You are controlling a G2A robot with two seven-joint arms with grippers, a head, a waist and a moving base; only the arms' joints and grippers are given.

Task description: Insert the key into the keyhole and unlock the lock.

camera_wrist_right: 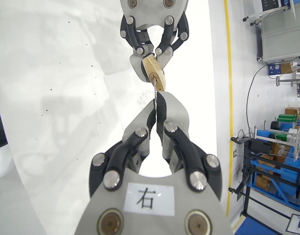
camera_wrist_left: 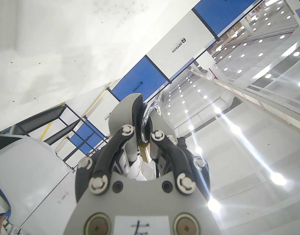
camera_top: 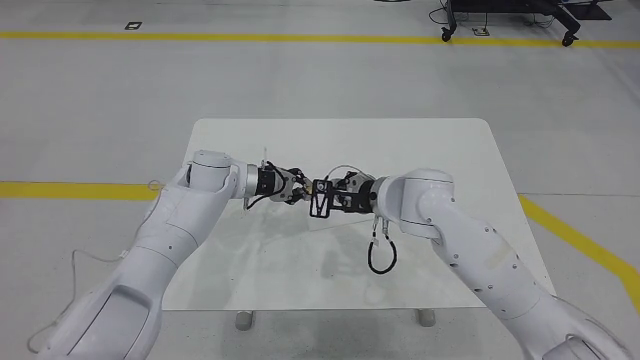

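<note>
- Top view: a white rectangular bench (camera_top: 420, 150) carries the scene; the two white arms meet gripper to gripper above its middle, the left gripper (camera_top: 298, 190) and the right gripper (camera_top: 318, 202) nearly touching, both held clear of the bench surface.
- Right wrist view: the left gripper (camera_wrist_right: 151, 69) faces the camera with its jaws pinching a small brass padlock (camera_wrist_right: 153, 70), one grey finger on each flat side of the body.
- The padlock's keyhole (camera_wrist_right: 153, 76) sits in the end face turned toward the right gripper (camera_wrist_right: 156, 101).
- A flat silver metal key (camera_wrist_right: 155, 90) is held edge-on between the pressed-together jaws of the right gripper, clamped by the black ribbed pads (camera_wrist_right: 161, 113).
- The key's blade spans the short gap between the two grippers and its tip meets the keyhole; how deep it sits cannot be told.
- Left wrist view: the left gripper (camera_wrist_left: 145, 113) has the padlock's curved silver shackle (camera_wrist_left: 152, 110) showing between its fingers, with the brass body (camera_wrist_left: 146, 152) below it.
- A yellow line (camera_top: 300, 38) crosses the grey floor beyond the bench's far edge.
</note>
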